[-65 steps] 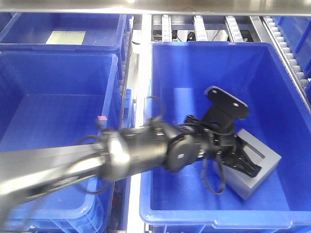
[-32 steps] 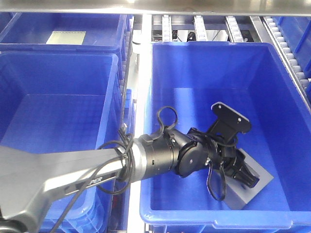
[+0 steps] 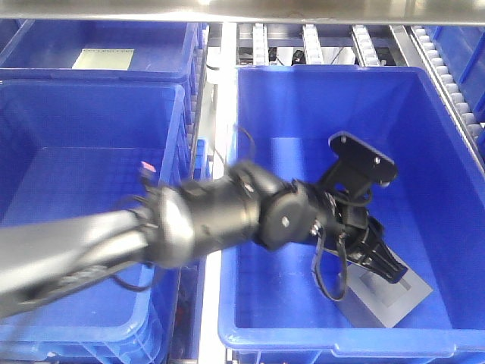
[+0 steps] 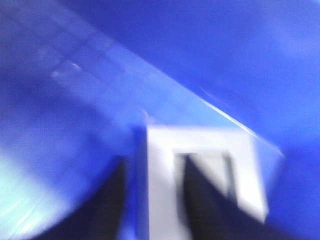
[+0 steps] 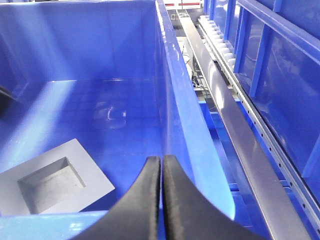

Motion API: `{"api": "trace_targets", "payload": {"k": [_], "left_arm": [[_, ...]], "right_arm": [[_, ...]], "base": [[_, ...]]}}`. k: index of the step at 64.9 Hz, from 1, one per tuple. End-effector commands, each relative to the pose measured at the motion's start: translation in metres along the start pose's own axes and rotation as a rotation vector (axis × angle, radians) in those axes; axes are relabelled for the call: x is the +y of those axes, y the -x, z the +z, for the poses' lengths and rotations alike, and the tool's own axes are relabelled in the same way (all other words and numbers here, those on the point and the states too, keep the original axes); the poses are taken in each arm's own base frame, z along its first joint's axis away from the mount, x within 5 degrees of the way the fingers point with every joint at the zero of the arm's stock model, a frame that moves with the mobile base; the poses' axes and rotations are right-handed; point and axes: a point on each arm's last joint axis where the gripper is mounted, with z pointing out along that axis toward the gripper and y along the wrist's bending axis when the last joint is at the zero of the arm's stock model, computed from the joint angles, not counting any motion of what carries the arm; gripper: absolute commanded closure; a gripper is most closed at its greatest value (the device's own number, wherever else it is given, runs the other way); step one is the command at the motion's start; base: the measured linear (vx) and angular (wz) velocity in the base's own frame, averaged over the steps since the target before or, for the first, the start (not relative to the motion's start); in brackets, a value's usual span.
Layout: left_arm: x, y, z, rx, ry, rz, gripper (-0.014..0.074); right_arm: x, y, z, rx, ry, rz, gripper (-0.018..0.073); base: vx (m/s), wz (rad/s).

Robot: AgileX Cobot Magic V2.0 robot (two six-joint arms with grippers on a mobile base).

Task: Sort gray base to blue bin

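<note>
Placing step: gray base (image 3: pixel 390 292) on blue bin (image 3: pixel 303 106) floor, left claw (image 3: pixel 379 262) grip unclear, right claw (image 5: pixel 161 172) closed empty; next, lift clear

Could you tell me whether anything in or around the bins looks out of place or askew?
Nothing looks damaged or spilled. The gray base lies recess-up on the floor of the blue bin, turned at an angle to the walls near the front right corner, with the left gripper right over it.
</note>
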Motion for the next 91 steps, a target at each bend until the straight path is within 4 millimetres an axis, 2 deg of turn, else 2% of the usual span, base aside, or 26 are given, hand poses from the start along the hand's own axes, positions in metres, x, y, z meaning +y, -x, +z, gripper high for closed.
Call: {"api": "trace_targets", "payload": {"k": [1, 12, 25, 31, 40, 53, 78, 91], "left_arm": [[-0.007, 0.027, -0.049, -0.143, -0.004, 0.036, 0.0605], [-0.008, 0.013, -0.090, -0.199, 0.006, 0.046, 0.0604], [-0.008, -0.027, -0.140, -0.241, 0.018, 0.045, 0.0604], [-0.009, -0.046, -0.170, -0.293, 0.019, 0.037, 0.0604], [-0.009, -0.074, -0.202, -0.335, 0.018, 0.030, 0.0604], [-0.009, -0.109, -0.235, -0.411, 0.004, -0.041, 0.0604], [-0.011, -0.179, -0.302, -0.566, -0.025, -0.025, 0.0604], [-0.013, -0.202, -0.333, -0.663, -0.045, -0.010, 0.0604]], "right_arm": [[0.000, 0.006, 0.000, -0.074, 0.000, -0.008, 0.0564], [0.000, 0.006, 0.000, -0.074, 0.000, -0.008, 0.0564], [0.000, 0.006, 0.000, -0.074, 0.000, -0.008, 0.0564], [0.000, 0.006, 0.000, -0.074, 0.000, -0.008, 0.0564], [0.000, 0.006, 0.000, -0.074, 0.000, -0.008, 0.0564], [0.000, 0.006, 0.000, -0.074, 0.000, -0.008, 0.0564], [0.000, 0.006, 0.000, -0.074, 0.000, -0.008, 0.0564], [0.000, 0.006, 0.000, -0.074, 0.000, -0.008, 0.0564]], "base": [[0.00, 0.00], [0.00, 0.00], [0.00, 0.00], [0.00, 0.00], [0.00, 0.00], [0.00, 0.00], [0.00, 0.00], [0.00, 0.00]]}}
